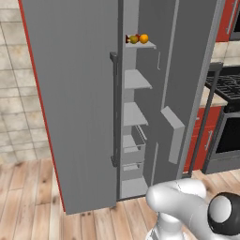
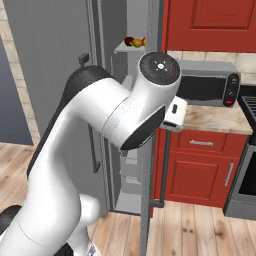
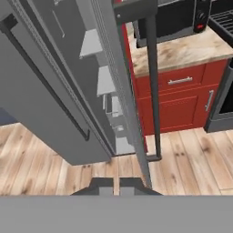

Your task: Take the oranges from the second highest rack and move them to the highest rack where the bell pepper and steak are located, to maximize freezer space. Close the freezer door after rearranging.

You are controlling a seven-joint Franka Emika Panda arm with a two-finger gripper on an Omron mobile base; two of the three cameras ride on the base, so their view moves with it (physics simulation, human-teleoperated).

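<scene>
The robot's white arm (image 2: 100, 130) bulks nearest the right base camera, elbow raised before the fridge. In the hand view the gripper (image 3: 119, 185) shows two dark tips close together with a thin slit between; nothing sits between them, though whether they are fully closed cannot be told.

The freezer door (image 1: 70, 103) stands ajar, a tall slab with its long axis vertical, its bar handle (image 1: 113, 110) on the edge toward 3 o'clock. Inside, the highest rack (image 1: 140, 45) at 12 o'clock carries the oranges (image 1: 143, 38), with a dark-red bit, likely the bell pepper (image 1: 127, 39), at their 9 o'clock. The second highest rack (image 1: 136, 79) looks bare.

Judged so, the moving is done and closing remains. To do it well, the hand should meet the door's outer face near the handle edge, far from the hinge, and push squarely.
</scene>
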